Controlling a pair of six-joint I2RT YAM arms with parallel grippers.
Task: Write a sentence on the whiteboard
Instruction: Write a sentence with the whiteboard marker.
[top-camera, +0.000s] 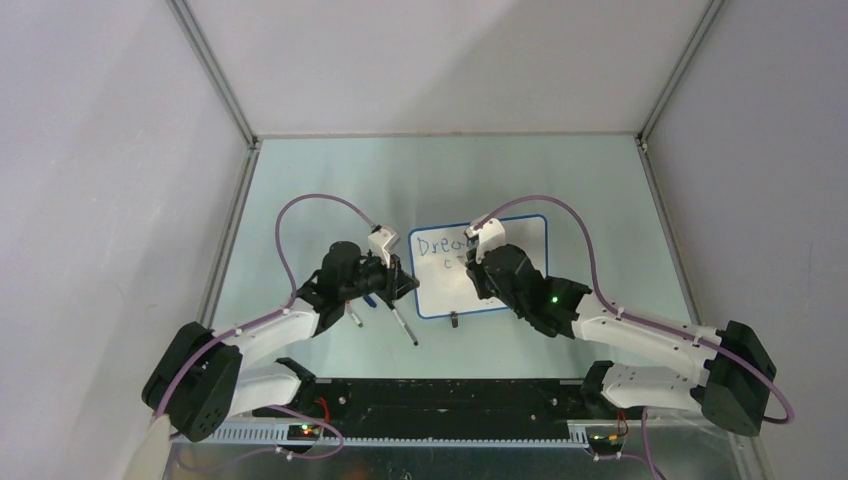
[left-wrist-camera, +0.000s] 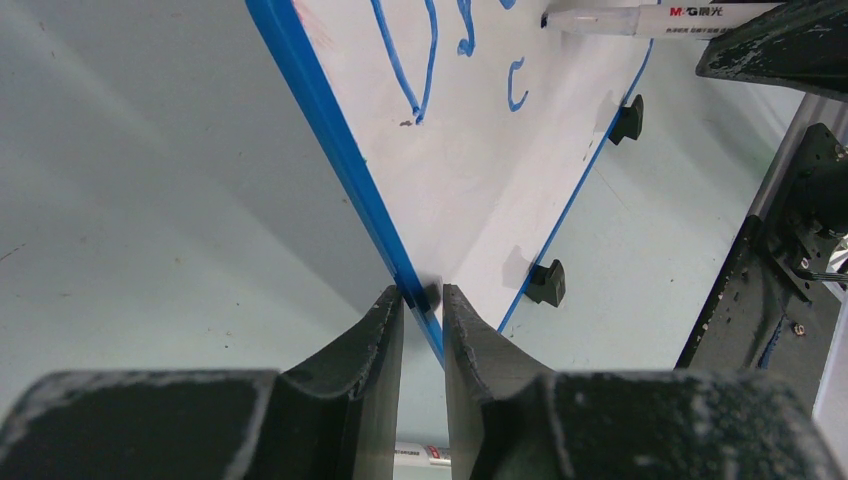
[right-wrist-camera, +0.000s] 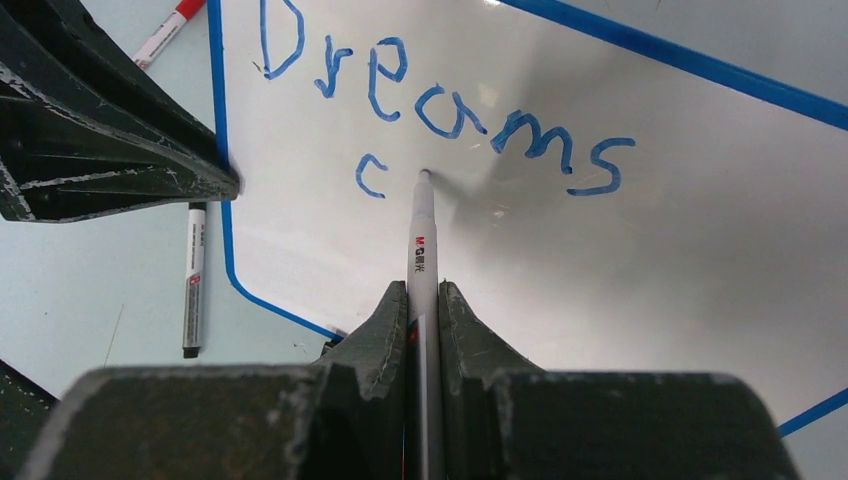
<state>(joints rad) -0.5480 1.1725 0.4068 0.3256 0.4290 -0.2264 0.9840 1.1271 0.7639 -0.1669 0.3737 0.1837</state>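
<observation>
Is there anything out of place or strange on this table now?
Nothing is spilled or damaged. Two spare pens lie loose on the table beside the whiteboard: a red-capped marker and a black-tipped marker, close to the left gripper pinching its rim.

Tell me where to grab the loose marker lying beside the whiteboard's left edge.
Probably mid-barrel on the marker, from straight above, pinching across its width: it lies flat on the table, at a slant to the whiteboard rim, slightly apart from it.
</observation>
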